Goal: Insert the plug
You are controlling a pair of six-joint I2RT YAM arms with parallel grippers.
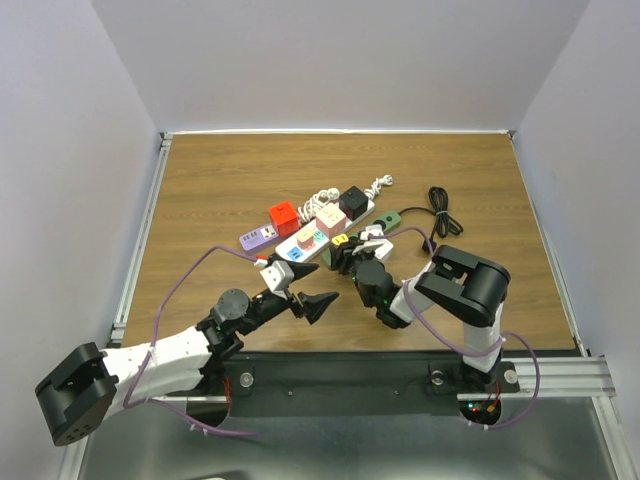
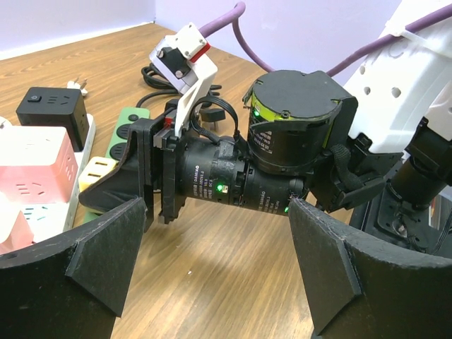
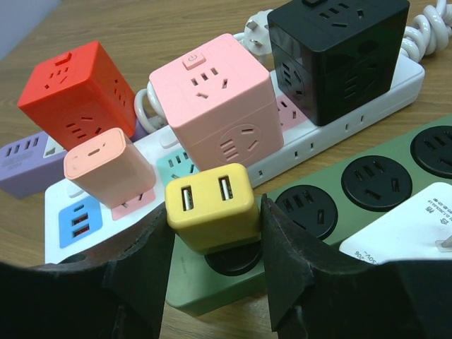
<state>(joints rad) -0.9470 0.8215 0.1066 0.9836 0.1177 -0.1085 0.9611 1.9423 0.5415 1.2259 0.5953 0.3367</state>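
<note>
Three pale walls (image 1: 330, 60) close round a brown wooden table (image 1: 220, 180), which only the top view shows whole. Two arms come up from the bottom edge of that view. The right arm (image 2: 282, 141) fills the middle of the left wrist view, a black barrel with small green lights, which its own camera cannot see. The left gripper (image 1: 303, 297), low and left of centre, has its fingers spread wide with nothing between them.

A cluster of power strips lies mid-table. The right wrist view sorts them out where the top view leaves them small. A green power strip (image 3: 367, 205) runs across the lower right of the frame. A white power strip (image 3: 353, 116) lies just behind it. A purple strip (image 3: 21, 159) sits at the left edge. A black cable (image 1: 440, 210) is coiled to the right of the cluster.

On the white strip stand a black cube (image 3: 335, 49) at the upper right and a pink cube (image 3: 219, 106) in the centre. A small peach charger (image 3: 106, 166) stands at centre left. A red cube (image 3: 74, 92) stands at the upper left, and what holds it I cannot tell.

The right gripper (image 3: 215, 229) pinches the yellow plug (image 3: 210, 205) from both sides. The plug stands over an end socket of the green strip, USB ports facing the camera; whether it is fully seated cannot be told
</note>
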